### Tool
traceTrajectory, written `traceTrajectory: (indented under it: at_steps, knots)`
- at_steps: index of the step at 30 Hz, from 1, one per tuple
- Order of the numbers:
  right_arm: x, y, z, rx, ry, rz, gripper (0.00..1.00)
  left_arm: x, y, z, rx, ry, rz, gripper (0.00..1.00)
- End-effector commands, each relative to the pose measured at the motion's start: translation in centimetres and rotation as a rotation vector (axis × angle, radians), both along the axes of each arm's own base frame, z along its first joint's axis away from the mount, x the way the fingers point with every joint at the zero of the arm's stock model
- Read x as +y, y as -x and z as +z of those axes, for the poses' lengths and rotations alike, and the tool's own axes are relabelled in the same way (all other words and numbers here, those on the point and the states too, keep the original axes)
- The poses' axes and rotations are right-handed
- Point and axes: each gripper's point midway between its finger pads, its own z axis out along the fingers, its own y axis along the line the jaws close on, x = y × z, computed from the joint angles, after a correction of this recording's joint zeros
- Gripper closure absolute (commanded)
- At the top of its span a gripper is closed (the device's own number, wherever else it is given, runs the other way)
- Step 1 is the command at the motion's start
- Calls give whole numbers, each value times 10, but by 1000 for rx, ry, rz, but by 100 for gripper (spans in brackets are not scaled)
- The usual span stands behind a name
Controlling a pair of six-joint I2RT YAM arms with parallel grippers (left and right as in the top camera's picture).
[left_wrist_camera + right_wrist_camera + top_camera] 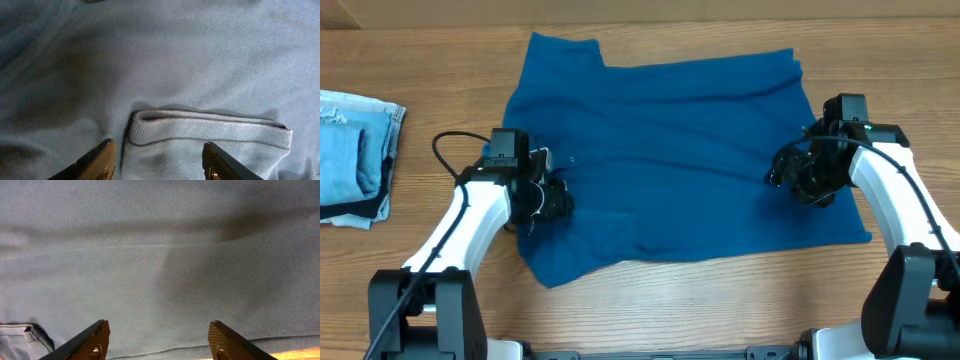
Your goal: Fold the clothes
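The clothes, a deep teal-blue shirt (670, 160), lie spread across the middle of the table, with a bump at the back left corner. My left gripper (548, 200) is low over the shirt's left part. In the left wrist view it (159, 156) stands open, and a ribbed band (210, 129) of the shirt (150, 60) lies just ahead between the fingers. My right gripper (790, 176) is over the shirt's right part, near the edge. It (160, 336) is open too, with flat fabric (160, 255) under it and a hem line running between its fingertips.
A stack of pale blue denim (355, 155) with a dark edge lies at the table's left edge. Bare wooden table (720, 300) shows in front of the shirt, and a strip of wood (300, 355) shows beyond the hem in the right wrist view.
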Motion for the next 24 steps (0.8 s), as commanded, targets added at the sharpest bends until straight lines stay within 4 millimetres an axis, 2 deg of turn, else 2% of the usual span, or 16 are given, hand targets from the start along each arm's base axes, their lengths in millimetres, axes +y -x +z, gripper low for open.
traceTrajectory:
  at_steps: [1,7,10,11,13,16,20,24]
  knots:
    - [2,0,3,-13,-4,5,33,-5,3,-13,16,-33,-52,41]
    - [2,0,3,-12,-4,5,33,-5,8,-43,100,-35,-53,44]
    - [2,0,3,-12,-4,5,33,-5,7,-44,95,-34,-54,50]
    - [2,0,3,-12,-4,5,33,-6,7,-44,95,-32,-54,55]
    - [2,0,3,-12,-4,5,33,-13,7,-41,97,15,-61,70]
    - [2,0,3,-12,-4,6,33,-15,4,-30,101,24,-63,81]
    - [2,0,3,-13,-4,5,33,-12,-3,-2,103,-6,-107,81]
    - [2,0,3,-13,-4,5,33,-2,0,4,131,-62,-104,79]
